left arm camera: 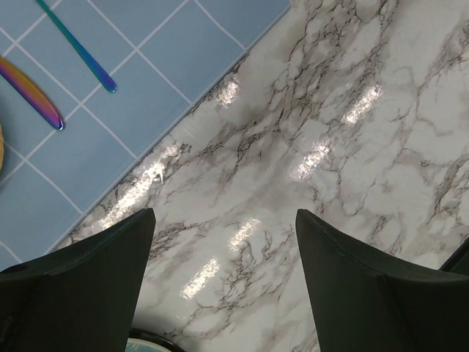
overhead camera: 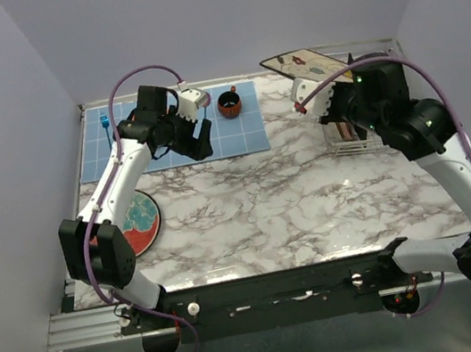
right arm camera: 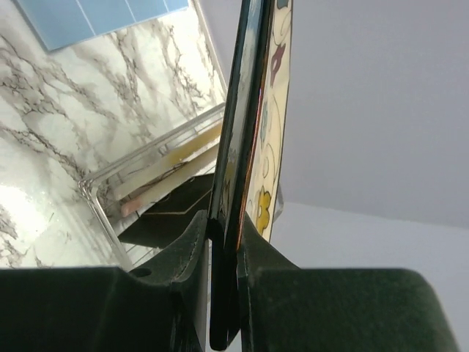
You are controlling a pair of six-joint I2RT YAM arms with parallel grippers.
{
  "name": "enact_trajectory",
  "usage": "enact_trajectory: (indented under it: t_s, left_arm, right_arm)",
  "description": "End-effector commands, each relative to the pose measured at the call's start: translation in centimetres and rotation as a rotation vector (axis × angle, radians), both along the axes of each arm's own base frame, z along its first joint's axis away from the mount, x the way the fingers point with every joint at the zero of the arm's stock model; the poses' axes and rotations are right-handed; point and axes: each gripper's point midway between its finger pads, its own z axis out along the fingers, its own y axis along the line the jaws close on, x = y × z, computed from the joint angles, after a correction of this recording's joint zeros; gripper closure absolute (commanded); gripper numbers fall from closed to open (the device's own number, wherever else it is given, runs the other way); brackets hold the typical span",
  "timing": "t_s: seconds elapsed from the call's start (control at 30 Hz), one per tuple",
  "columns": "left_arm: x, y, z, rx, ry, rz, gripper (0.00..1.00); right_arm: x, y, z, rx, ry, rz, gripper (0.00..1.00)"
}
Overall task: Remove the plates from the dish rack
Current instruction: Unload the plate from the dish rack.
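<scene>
My right gripper (overhead camera: pixel 316 90) is shut on the edge of a square cream floral plate (overhead camera: pixel 305 62) and holds it in the air above the dish rack (overhead camera: pixel 349 141) at the back right. In the right wrist view the jaws (right arm camera: pixel 227 220) pinch the plate (right arm camera: pixel 275 110) edge-on. Below it the wire rack (right arm camera: pixel 146 150) holds a cream-yellow plate (right arm camera: pixel 176 155) and a dark square plate (right arm camera: pixel 172 209). A round red and teal plate (overhead camera: pixel 139 224) lies on the table at the left. My left gripper (overhead camera: pixel 202 141) is open and empty above the marble (left arm camera: pixel 223 216).
A blue tiled mat (overhead camera: pixel 165 133) lies at the back left with a small dark orange cup (overhead camera: pixel 229 104) on it. Iridescent cutlery (left arm camera: pixel 33 92) lies on the mat (left arm camera: pixel 95 147). A plate's rim (left arm camera: pixel 150 343) shows below the left fingers. Walls close in the back and sides.
</scene>
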Motion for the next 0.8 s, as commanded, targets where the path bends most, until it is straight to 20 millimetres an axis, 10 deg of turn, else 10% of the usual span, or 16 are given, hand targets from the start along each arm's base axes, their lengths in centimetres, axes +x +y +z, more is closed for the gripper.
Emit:
enact_trajectory:
  t_s: [0.0,0.17,0.43,0.77]
  left_arm:
    - [-1.0,-1.1,1.7,-0.131,0.045,-0.080,0.13]
    - [-2.3,-1.6,4.2,-0.310,0.138,-0.207,0.13]
    - [-2.1,0.3,8.3,-0.490,0.255,-0.222,0.13]
    - [-1.8,0.1,6.0,-0.639,0.511,-0.264,0.14]
  right_arm:
    - [-1.3,1.1,8.8,0.018,-0.354,0.005,0.99]
    - [-3.0,4.5,6.3,-0.055,-0.388,0.093,0.99]
    - [-4.0,4.7,1.8,-0.125,-0.378,0.104,0.99]
    - [-4.9,5.4,-2.2,-0.154,-0.517,0.101,0.99]
